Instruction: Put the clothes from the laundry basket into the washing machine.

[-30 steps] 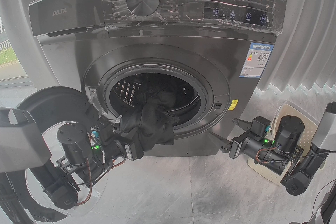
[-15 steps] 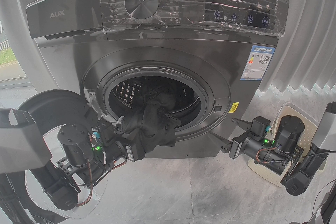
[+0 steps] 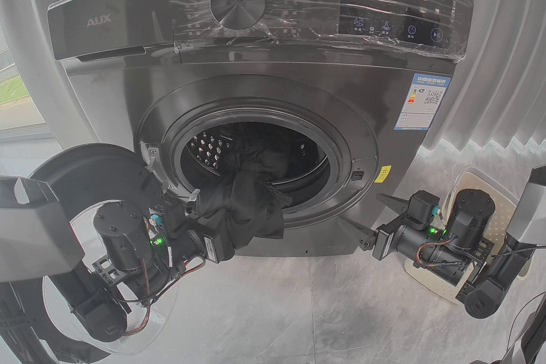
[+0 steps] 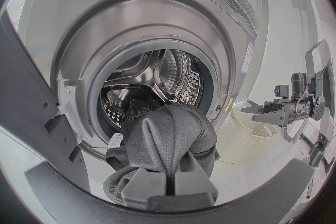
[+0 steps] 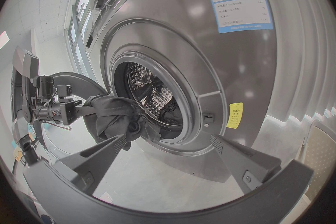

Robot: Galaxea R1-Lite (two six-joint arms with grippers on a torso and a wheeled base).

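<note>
Left gripper pinches garment (arm low, extended).

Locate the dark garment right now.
In the head view the dark garment hangs over the lower left lip of the washing machine door opening, partly inside the drum, with its outer end clamped in the left gripper.

Soft, even daylight comes from the window on the head view's left. The plastic film over the panel of the washing machine throws white glare, and the steel drum gleams with bright spots in the left wrist view, while the garment reads as a nearly flat black mass. Both wrist views bend straight lines and darken to black at their round edges.
</note>
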